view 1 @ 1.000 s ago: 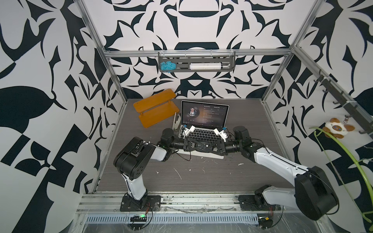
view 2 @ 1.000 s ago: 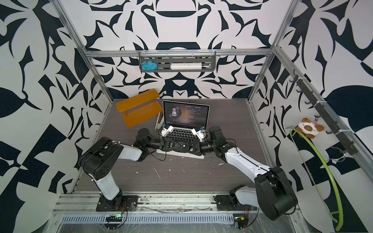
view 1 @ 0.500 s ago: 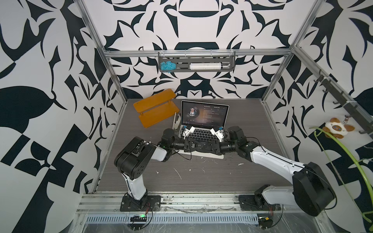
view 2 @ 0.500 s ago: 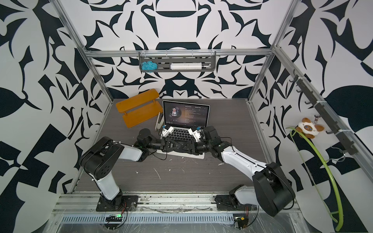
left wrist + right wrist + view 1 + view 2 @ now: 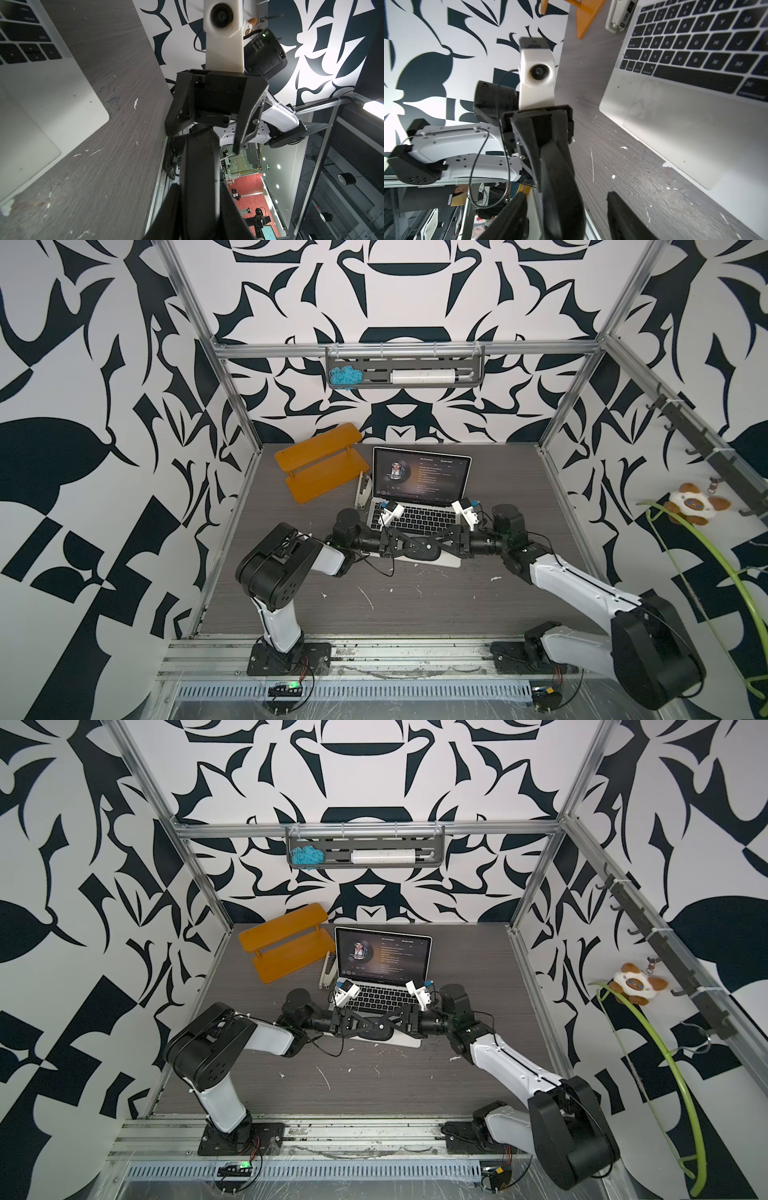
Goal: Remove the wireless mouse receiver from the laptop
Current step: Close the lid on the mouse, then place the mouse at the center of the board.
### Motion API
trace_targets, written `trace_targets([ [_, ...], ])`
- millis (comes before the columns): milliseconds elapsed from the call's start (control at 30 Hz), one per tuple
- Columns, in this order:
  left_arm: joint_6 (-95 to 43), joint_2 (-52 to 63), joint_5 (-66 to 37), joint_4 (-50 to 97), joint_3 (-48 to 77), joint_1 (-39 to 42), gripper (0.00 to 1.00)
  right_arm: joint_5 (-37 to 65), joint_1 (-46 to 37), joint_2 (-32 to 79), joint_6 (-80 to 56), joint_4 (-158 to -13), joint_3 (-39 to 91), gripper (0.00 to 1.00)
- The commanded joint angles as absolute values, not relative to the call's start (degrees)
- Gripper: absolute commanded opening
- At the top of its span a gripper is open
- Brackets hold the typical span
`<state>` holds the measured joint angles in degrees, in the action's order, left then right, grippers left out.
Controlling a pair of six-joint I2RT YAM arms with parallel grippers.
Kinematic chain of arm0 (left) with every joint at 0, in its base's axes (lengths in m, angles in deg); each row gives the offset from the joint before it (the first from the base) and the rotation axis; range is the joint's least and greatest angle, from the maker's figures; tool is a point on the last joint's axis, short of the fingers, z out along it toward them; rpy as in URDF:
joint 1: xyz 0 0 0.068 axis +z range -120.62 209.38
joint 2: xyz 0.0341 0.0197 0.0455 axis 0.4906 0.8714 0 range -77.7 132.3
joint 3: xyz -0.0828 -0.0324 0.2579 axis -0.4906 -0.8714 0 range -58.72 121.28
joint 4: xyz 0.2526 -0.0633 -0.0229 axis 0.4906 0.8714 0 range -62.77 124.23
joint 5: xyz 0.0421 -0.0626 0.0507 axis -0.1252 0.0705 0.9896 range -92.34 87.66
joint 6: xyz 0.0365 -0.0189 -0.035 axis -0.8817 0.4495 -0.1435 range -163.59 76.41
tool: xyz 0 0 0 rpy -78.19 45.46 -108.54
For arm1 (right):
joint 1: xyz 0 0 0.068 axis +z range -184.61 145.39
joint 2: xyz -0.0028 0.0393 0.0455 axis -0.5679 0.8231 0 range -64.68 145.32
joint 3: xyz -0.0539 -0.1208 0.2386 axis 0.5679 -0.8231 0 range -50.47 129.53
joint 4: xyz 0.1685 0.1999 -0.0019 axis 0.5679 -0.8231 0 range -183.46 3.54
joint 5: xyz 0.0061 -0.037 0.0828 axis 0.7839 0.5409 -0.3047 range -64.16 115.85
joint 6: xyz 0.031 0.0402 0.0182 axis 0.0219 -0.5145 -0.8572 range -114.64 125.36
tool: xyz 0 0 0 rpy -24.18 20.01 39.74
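The silver laptop (image 5: 419, 516) (image 5: 382, 1002) stands open mid-table with its screen lit. The wireless mouse receiver does not show in any view. Over the laptop's front edge both arms meet at a black mouse (image 5: 422, 552) (image 5: 376, 1031). My left gripper (image 5: 405, 546) (image 5: 199, 187) is shut on the mouse (image 5: 199, 158) from the left. My right gripper (image 5: 442, 542) (image 5: 566, 195) faces it from the right, open. Its fingers (image 5: 623, 216) stand apart on either side of the mouse (image 5: 560, 187), with a gap on one side.
An orange plastic rack (image 5: 320, 464) lies behind and left of the laptop. A white stapler-like thing (image 5: 363, 491) stands against the laptop's left side. A wall rail (image 5: 405, 375) holds blue yarn and a white tube. White flecks dot the grey table (image 5: 415, 605).
My right gripper's jaws have spread apart off the mouse. The left gripper keeps its hold and has not moved.
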<state>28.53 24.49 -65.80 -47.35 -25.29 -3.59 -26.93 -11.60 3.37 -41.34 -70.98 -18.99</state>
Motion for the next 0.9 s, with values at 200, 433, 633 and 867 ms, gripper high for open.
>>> trace_targets([
  [200, 29.43, 25.66, -67.47, -52.22, -25.37, -3.54, 0.02, -31.34, -9.95, 6.49, -45.53, -64.08, -18.87, 0.60],
  [433, 29.91, 25.50, -67.73, -52.75, -25.41, -3.58, 0.02, -30.01, -7.33, 9.42, -45.44, -62.63, -17.96, 0.47],
  [633, 30.04, 25.30, -68.00, -52.75, -25.50, -3.62, 0.02, -29.62, -6.53, 10.51, -46.51, -60.26, -17.69, 0.37],
  [867, 30.83, 25.49, -68.00, -52.95, -25.04, -3.11, 0.32, -28.76, -6.46, 10.07, -46.20, -60.04, -18.30, 0.16],
])
